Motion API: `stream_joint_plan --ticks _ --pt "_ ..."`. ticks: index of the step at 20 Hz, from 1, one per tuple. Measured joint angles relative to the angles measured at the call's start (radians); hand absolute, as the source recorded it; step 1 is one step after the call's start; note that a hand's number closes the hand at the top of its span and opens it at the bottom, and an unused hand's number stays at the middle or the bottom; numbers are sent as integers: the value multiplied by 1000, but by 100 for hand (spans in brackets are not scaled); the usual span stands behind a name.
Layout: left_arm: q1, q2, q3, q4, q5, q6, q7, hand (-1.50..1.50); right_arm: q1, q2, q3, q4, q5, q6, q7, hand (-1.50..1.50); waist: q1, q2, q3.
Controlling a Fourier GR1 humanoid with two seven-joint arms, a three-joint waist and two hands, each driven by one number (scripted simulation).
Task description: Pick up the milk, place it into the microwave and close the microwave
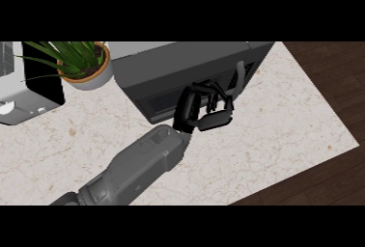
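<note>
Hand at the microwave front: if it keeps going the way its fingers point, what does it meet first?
The hand points up and away at the microwave. Its fingers already lie over the door beside the handle, so it would likely meet the door, though depth is unclear.

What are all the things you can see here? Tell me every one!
microwave: one, dark grey, at the back of the counter in the middle, door looks shut.
potted plant: one, green leaves in a tan and grey pot, left of the microwave.
appliance: one, silver and black, at the far left edge, partly cut off; cannot tell what it is.
counter: one, pale speckled stone, under everything.
floor: dark wood, at the right.
milk: none showing.
hand: one, black, on a grey forearm, at the microwave's front; which side is unclear.
</note>
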Motion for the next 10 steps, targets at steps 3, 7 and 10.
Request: stream_joint_plan --ticks 3,7,10 --pt "-3 0 -5 3 12 0 -11 150 -13 -19 -15 20 0 4 -1 -150 0 1 1" --pt "-10 0 -15 7 26 -5 -21 150 -27 -36 -24 55 -17 20 0 -150 4 4 3" --pt "-14 0 -23 10 35 -4 -31 150 -38 -42 -28 82 -35 31 -1 -150 5 5 4"
